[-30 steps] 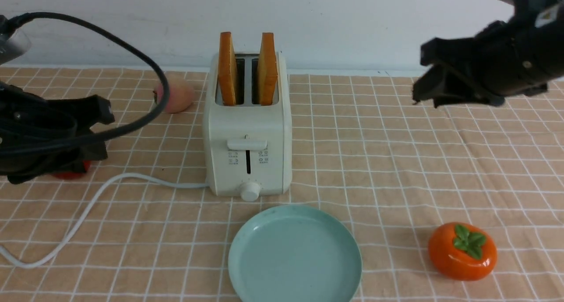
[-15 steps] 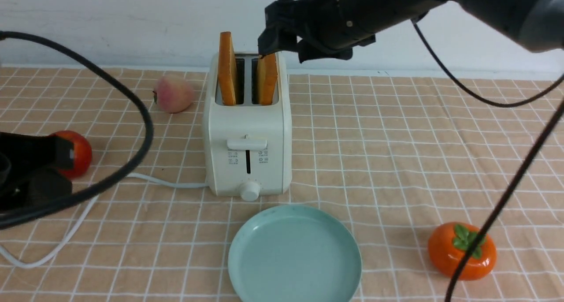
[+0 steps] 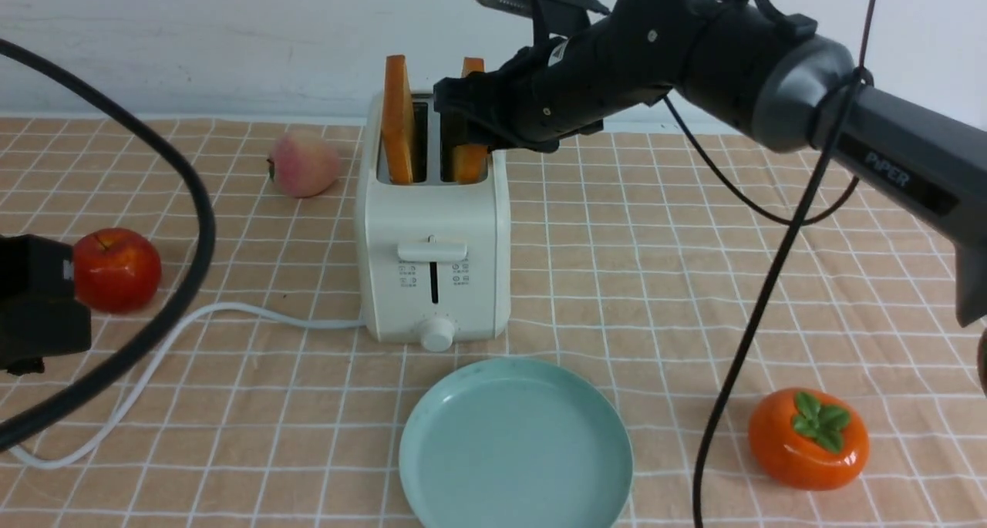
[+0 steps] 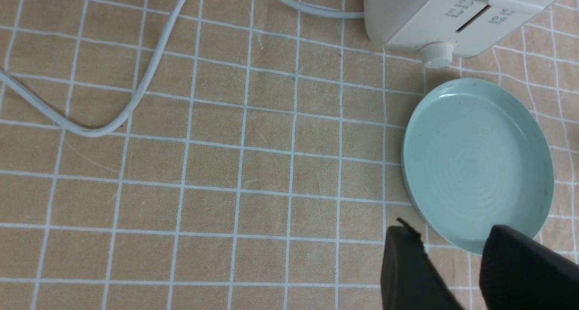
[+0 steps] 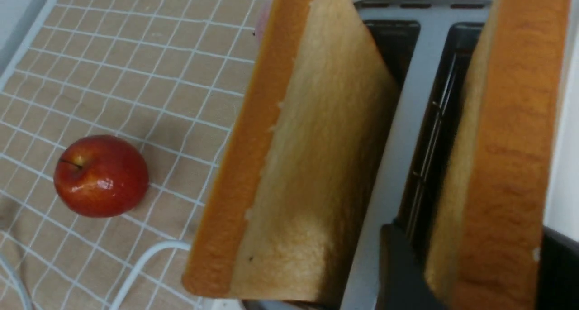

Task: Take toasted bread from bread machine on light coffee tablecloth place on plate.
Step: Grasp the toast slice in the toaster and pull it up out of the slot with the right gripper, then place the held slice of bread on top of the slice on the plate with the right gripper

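Your right gripper pinches the right toast slice, seated in the toaster, while your left gripper stands spread; a tilted lift may jam the slice against the slot.

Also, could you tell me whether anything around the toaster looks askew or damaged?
Nothing looks damaged. The left bread slice stands upright in the toaster; the tablecloth is slightly creased.
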